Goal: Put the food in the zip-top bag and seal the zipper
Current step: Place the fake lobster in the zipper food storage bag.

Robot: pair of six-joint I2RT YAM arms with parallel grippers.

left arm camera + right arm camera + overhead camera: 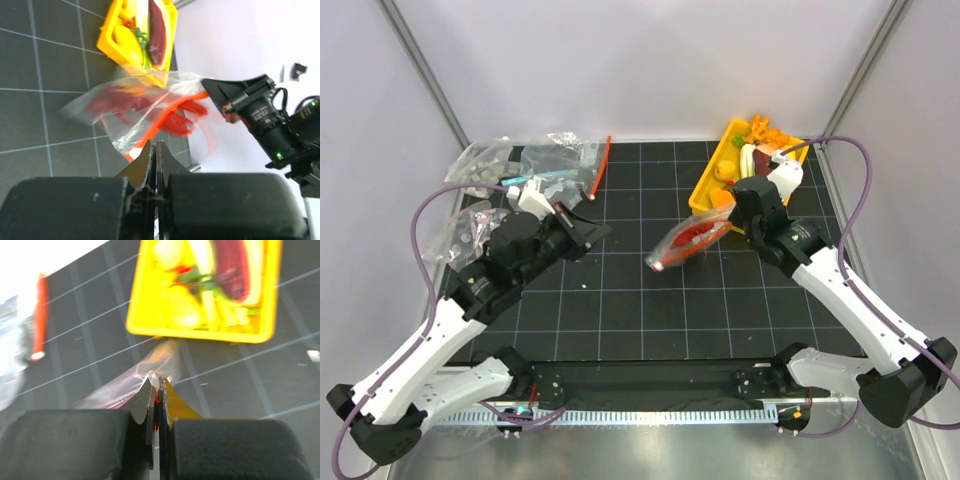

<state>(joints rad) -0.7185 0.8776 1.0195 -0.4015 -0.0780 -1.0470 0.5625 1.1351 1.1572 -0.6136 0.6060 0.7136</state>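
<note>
Clenched on nothing, the left hand [595,232] sits well left of the yellow tray [700,205]. Just beside that tray's near corner, the crinkly clear zip-top bag [682,246] shows a glossy red lobster [696,236] inside, its red-orange zipper [159,120] curling. The right hand [157,388] pinches the bag's edge.

We find the tray [704,186] at the bench's [620,300] far right corner, with food pieces [760,128] piled in it. Just before it and to its left, near the middle, is the zip-top bag [665,258] with the lobster [695,235] inside. The right gripper [728,228] is at the bag's right end, and the left gripper [602,232] is well to its left. A heap of other bags [510,165] lies at the far left.
</note>
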